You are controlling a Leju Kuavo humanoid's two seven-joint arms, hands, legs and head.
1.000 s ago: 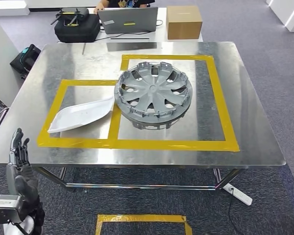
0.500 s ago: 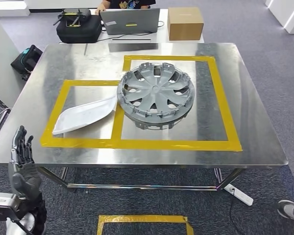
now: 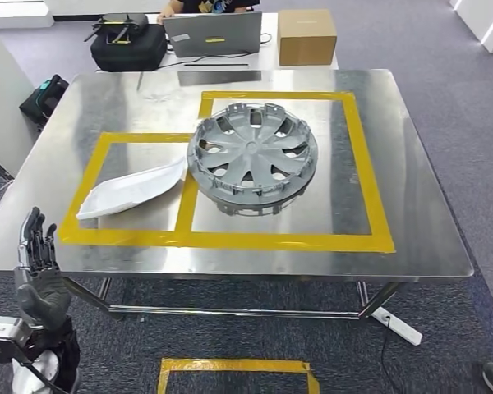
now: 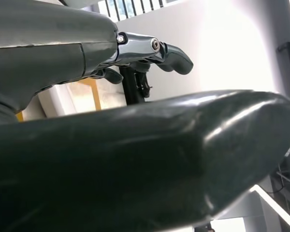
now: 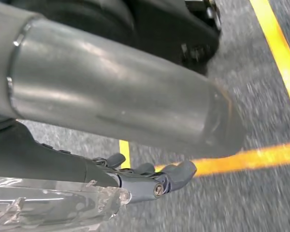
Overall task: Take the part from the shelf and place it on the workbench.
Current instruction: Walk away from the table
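Head view shows the left hand (image 3: pixel 38 263) raised beside the table's near-left corner, palm up, fingers apart, holding nothing. The right hand (image 5: pixel 154 181) hangs low over grey carpet and a floor tape line (image 5: pixel 245 157), fingers stretched out, also empty.

Just past the left hand, on the table (image 3: pixel 417 205), a white part (image 3: pixel 132 189) lies flat inside the left tape frame (image 3: pixel 126 238). Its pointed end reaches over the strip between the frames and comes close to the hubcap (image 3: pixel 252 158), which sits face down in the right frame, its rim overlapping that same strip.

Both pieces rest on the workbench, so the placing looks done; I judge the white part to be the one set down, being nearest the empty hand. To finish well, draw the left arm back and down, away from the table edge, keeping the spread fingers clear of the rim so nothing nudges the white part against the hubcap.
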